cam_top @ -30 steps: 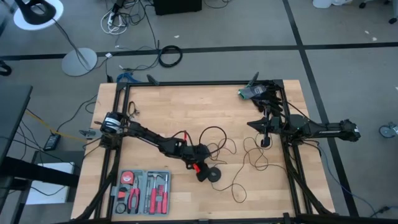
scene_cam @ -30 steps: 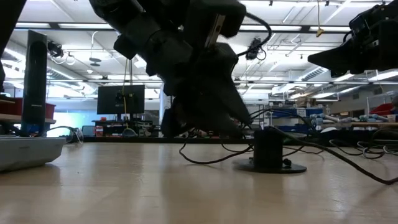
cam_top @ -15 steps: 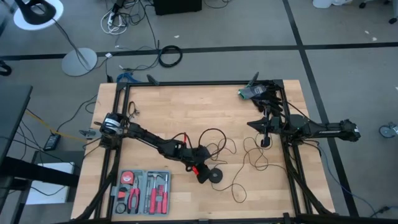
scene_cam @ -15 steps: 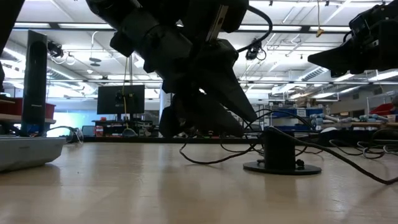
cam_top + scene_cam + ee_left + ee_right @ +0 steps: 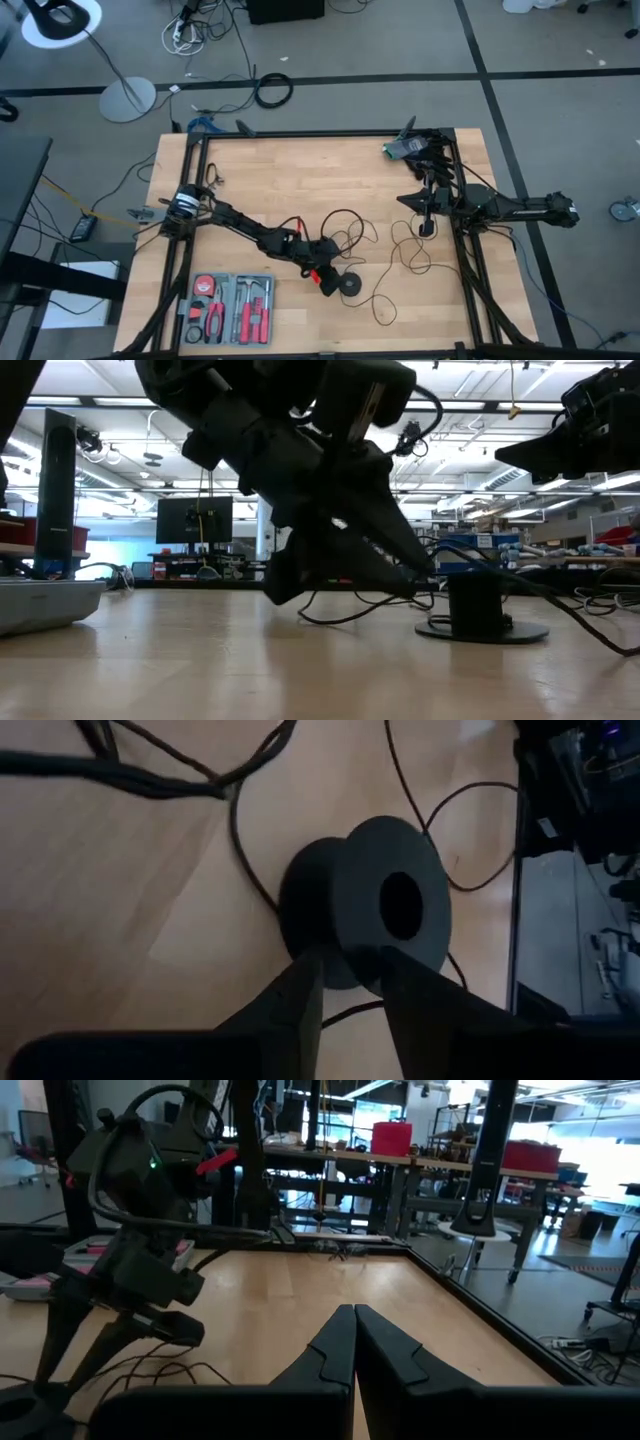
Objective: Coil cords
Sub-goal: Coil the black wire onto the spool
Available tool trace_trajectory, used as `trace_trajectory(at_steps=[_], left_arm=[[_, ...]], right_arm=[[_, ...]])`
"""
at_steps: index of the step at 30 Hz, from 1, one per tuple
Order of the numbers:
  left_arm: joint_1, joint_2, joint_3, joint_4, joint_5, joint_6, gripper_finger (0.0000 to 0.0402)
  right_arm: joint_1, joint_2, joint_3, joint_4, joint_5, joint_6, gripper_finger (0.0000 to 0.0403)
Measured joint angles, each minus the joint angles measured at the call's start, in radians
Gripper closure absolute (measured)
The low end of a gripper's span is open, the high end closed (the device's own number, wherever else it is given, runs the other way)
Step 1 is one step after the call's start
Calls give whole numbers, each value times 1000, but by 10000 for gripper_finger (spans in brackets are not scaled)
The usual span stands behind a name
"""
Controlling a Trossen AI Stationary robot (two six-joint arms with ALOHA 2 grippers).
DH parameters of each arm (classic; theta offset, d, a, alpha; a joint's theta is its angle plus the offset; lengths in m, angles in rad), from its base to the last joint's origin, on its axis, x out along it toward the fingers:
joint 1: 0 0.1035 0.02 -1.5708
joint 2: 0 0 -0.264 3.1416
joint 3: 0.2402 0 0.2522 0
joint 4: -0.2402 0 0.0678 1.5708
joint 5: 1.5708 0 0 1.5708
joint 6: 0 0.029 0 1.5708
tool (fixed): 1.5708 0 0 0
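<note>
The round black puck (image 5: 349, 283) stands near the table's middle, toward the near edge, its wide disc (image 5: 482, 630) on the wood. The thin black cord (image 5: 344, 221) lies in loose loops from the puck toward the right arm, and one strand (image 5: 236, 840) runs off behind the puck. My left gripper (image 5: 328, 277) reaches in from the left, slanting down, and is partly open at the puck (image 5: 365, 905). My right gripper (image 5: 427, 227) waits shut at the right side of the table, above a cord loop, holding nothing (image 5: 355, 1320). My left gripper has its fingertips at the top of the puck's narrower drum, above the wide disc. The fingers come slanting down from the table's left. The puck stands upright with its disc on the table.
An open case of red-handled tools (image 5: 228, 305) lies at the near left corner. A greenish device (image 5: 404, 150) sits at the far right corner by the right arm. Black frame rails (image 5: 470, 290) run along the table's sides. Bare wood lies across the far half.
My left gripper has sunk a little and edged toward the table's right edge. The puck has slid the same way along the wood, staying upright, and the cord strand beside it has trailed along.
</note>
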Motion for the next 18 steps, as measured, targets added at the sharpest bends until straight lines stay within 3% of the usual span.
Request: trace_trajectory(at_steps=[7, 18], left_arm=[[0, 0, 0, 64, -6, 8, 393], [13, 0, 0, 189, -1, 111, 401]], right_arm=[[0, 4, 0, 4, 0, 0, 394], [0, 4, 0, 20, 0, 0, 394]])
